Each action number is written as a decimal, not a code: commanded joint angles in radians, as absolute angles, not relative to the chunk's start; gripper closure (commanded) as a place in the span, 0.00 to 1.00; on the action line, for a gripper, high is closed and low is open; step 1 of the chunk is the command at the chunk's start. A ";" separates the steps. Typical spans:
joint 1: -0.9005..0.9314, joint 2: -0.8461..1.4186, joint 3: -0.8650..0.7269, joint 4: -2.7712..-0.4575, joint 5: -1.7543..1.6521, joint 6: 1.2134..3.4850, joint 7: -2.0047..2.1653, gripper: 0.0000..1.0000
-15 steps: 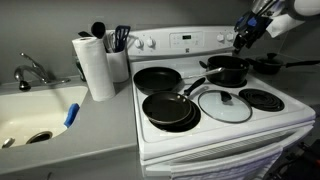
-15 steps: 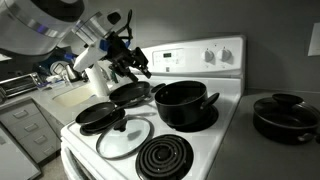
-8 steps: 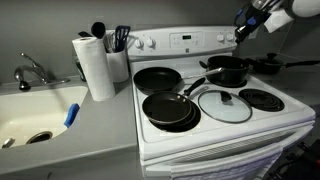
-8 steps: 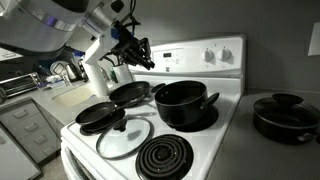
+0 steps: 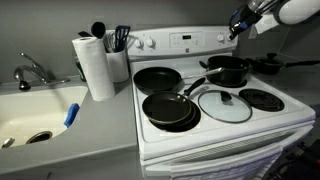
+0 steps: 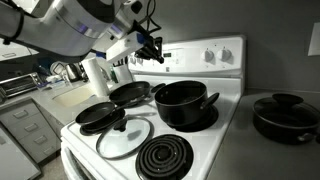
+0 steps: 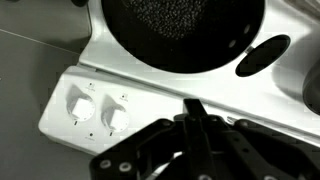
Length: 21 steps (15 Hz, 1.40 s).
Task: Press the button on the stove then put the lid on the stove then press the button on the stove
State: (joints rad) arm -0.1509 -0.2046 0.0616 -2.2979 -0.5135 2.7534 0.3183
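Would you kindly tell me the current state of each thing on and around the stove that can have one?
end effector: shut, empty, up by the back panel of the stove
lid: lying flat on the stove top, knob up, covering nothing
black pot: uncovered, on a back burner
side pot: covered, on the counter beside the stove
front coil burner: bare
paper towel roll: upright

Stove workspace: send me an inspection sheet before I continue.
Surface: white electric stove, front coil burner bare.
Job's things: round clear glass lid lies flat on the stovetop beside that burner.
Clutter: front black frying pan, rear black frying pan, black pot.
Gripper: black gripper in the air before the back panel, apparently shut, empty.
Cables: black, looping out from the arm near the gripper.
Surroundings: white paper towel roll, sink.
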 commanded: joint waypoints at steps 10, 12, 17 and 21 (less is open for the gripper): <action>-0.076 0.104 0.008 -2.023 -0.222 2.818 0.000 1.00; -0.070 0.140 0.007 -1.977 -0.196 2.801 -0.035 1.00; -0.076 0.232 0.003 -1.888 -0.149 2.789 -0.101 1.00; -0.088 0.304 0.009 -1.813 -0.112 2.787 -0.152 1.00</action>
